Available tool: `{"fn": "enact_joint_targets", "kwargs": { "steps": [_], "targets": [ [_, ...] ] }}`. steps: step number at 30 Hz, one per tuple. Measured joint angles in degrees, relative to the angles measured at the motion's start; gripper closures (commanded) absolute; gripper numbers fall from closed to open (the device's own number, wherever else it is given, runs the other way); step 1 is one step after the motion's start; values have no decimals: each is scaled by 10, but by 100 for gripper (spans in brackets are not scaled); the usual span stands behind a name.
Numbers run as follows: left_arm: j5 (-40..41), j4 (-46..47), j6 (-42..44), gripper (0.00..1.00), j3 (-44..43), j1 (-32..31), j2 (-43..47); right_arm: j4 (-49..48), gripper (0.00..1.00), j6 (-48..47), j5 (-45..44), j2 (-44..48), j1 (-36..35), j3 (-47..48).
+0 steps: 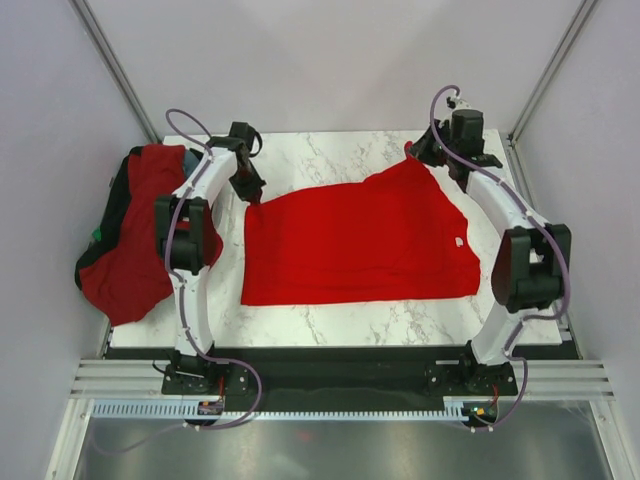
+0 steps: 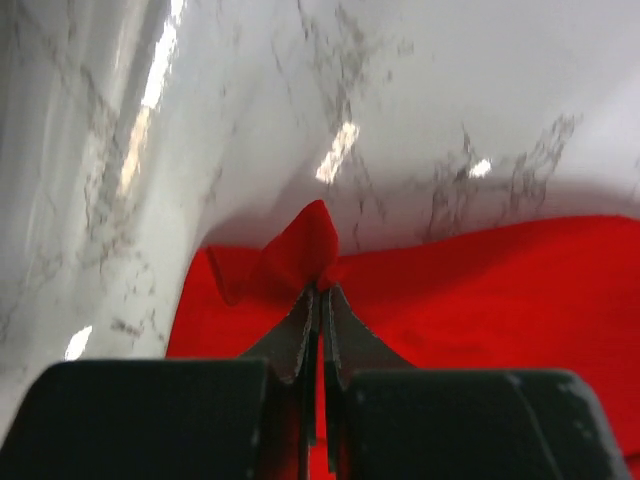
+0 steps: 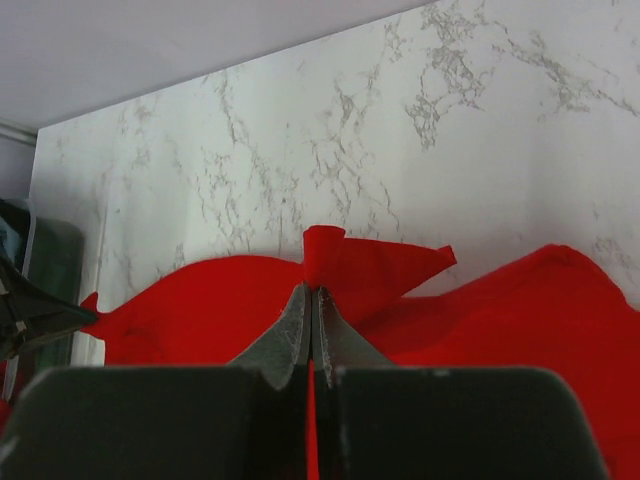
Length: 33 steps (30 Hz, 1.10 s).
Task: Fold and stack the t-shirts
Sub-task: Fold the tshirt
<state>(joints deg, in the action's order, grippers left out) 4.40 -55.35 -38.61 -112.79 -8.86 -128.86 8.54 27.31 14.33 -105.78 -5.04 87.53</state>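
Observation:
A bright red t-shirt (image 1: 355, 245) lies spread across the marble table (image 1: 330, 150), a small white neck label (image 1: 459, 241) at its right edge. My left gripper (image 1: 252, 196) is shut on the shirt's far left corner; a pinched fold of red cloth (image 2: 305, 255) stands up from its closed tips (image 2: 322, 292). My right gripper (image 1: 418, 152) is shut on the far right corner, lifted a little; red cloth (image 3: 345, 262) sticks out of its closed tips (image 3: 313, 292).
A dark bin (image 1: 110, 225) at the table's left edge holds a heap of dark red shirts (image 1: 140, 250) that hangs over its side. White walls and metal posts stand around the table. Bare marble shows behind and in front of the shirt.

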Motion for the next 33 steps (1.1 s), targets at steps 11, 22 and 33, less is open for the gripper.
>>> {"fn": "enact_joint_targets", "kwargs": {
  "steps": [11, 22, 33],
  "targets": [
    [26, 14, 16, 98, 170, -21, 127, -1, 100, -20, -18, 203, 0, -229],
    [40, 68, 80, 98, 269, -21, 187, 17, 100, -22, -46, 303, 10, -307],
    [43, 105, 96, 98, 322, -39, 210, 37, 100, -16, -71, 426, 33, -405]
  ]
}}
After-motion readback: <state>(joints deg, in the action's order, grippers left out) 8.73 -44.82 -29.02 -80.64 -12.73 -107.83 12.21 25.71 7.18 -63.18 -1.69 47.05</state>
